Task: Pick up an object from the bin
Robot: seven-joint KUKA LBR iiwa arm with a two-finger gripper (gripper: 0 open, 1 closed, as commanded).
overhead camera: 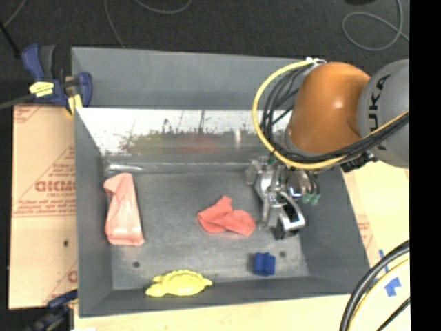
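Gripper [281,221] low in my grey metal bin [93,185]; how wide the jaws stand I cannot tell. Crumpled soft red cloth [226,219] just left of jaws; small blue block [263,263] nearer the camera.

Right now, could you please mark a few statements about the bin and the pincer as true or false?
1. The pincer is just beside the red crumpled cloth, on the view's right of it. True.
2. The blue block lies against the far wall of the bin. False: it lies near the front wall.
3. A pink pouch lies at the view's left. True.
4. The yellow thing rests on the red cloth. False: it lies apart, by the front wall.
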